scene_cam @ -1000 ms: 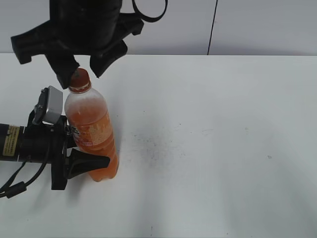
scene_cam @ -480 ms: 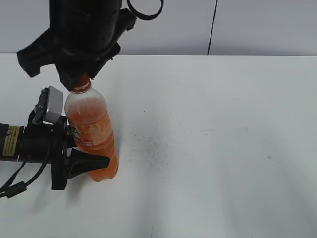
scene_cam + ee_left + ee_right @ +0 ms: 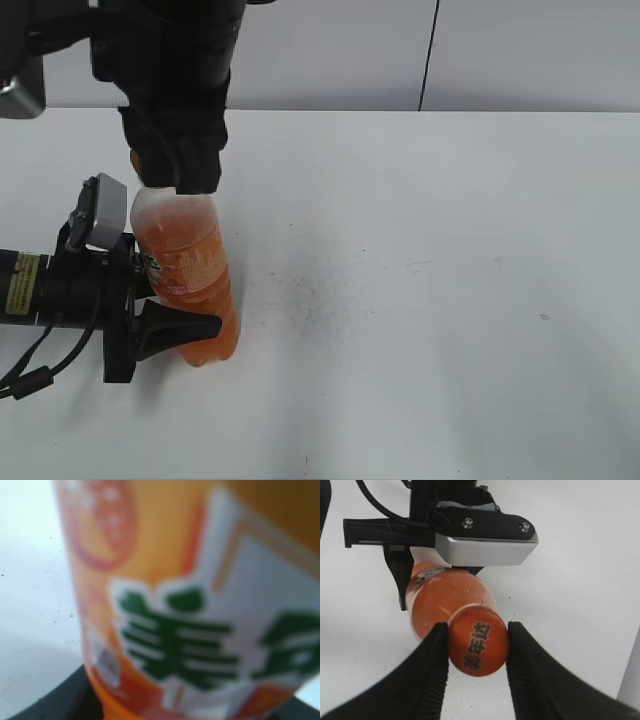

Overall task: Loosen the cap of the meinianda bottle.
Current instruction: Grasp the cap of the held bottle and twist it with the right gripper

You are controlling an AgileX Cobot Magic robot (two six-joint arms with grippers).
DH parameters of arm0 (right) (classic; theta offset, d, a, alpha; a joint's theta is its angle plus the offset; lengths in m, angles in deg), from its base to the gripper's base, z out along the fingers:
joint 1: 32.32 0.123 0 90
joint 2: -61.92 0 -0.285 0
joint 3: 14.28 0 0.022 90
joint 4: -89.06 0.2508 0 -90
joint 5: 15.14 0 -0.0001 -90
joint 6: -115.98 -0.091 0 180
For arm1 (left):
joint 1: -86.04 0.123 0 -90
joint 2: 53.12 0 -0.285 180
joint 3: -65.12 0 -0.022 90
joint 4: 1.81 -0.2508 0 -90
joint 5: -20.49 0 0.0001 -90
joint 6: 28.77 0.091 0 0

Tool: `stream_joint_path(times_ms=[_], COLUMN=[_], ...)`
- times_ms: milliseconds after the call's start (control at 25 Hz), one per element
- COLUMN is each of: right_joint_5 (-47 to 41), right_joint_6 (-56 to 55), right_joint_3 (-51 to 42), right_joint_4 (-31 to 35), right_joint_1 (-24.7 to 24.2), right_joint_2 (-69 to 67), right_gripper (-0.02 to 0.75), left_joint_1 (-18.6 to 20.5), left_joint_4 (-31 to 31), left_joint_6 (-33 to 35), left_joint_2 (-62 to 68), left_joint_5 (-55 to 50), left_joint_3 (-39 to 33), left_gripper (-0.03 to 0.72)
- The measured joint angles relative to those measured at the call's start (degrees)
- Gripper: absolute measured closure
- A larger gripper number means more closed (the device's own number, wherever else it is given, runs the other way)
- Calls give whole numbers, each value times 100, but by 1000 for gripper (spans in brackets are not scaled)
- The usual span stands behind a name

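Observation:
The meinianda bottle (image 3: 187, 270) stands upright at the left of the white table, full of orange drink. My left gripper (image 3: 170, 322) is shut on its lower body from the left; its label (image 3: 200, 605) fills the left wrist view, blurred. My right gripper (image 3: 170, 165) comes down from above and hides the cap in the exterior view. In the right wrist view the orange cap (image 3: 478, 641), with dark print on top, sits between the two black fingers of the right gripper (image 3: 477, 642), which press on both its sides. The bottle's shoulder (image 3: 445, 597) shows below it.
The white table (image 3: 430, 280) stretches to the right of the bottle, with faint dark specks near the middle. A pale wall with a dark vertical seam (image 3: 429, 55) stands behind. The left arm's silver camera block (image 3: 485, 550) sits close beside the bottle.
My right gripper has stayed at the bottle's top, turned, and shut on the cap, which showed a second ago. The bottle and left gripper have not moved.

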State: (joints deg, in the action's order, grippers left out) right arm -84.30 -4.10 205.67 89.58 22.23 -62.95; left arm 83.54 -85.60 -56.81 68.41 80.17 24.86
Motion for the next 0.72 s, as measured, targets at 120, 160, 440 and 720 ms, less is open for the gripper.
stream_joint_path(times_ms=[120, 160, 440, 720], right_joint_5=[0, 0, -19, -43], right_joint_6=[117, 122, 100, -738], right_joint_3=[0, 0, 0, -2], right_joint_4=[8, 8, 146, 672], right_joint_1=[0, 0, 0, 0], right_joint_2=[0, 0, 47, 464], right_gripper=[468, 468, 468, 468], left_joint_1=[0, 0, 0, 0], left_joint_4=[0, 0, -6, -10], left_joint_6=[0, 0, 0, 15], left_joint_2=[0, 0, 0, 0], left_joint_5=[0, 0, 0, 0], left_joint_3=[0, 0, 0, 0], left_gripper=[294, 294, 294, 294])
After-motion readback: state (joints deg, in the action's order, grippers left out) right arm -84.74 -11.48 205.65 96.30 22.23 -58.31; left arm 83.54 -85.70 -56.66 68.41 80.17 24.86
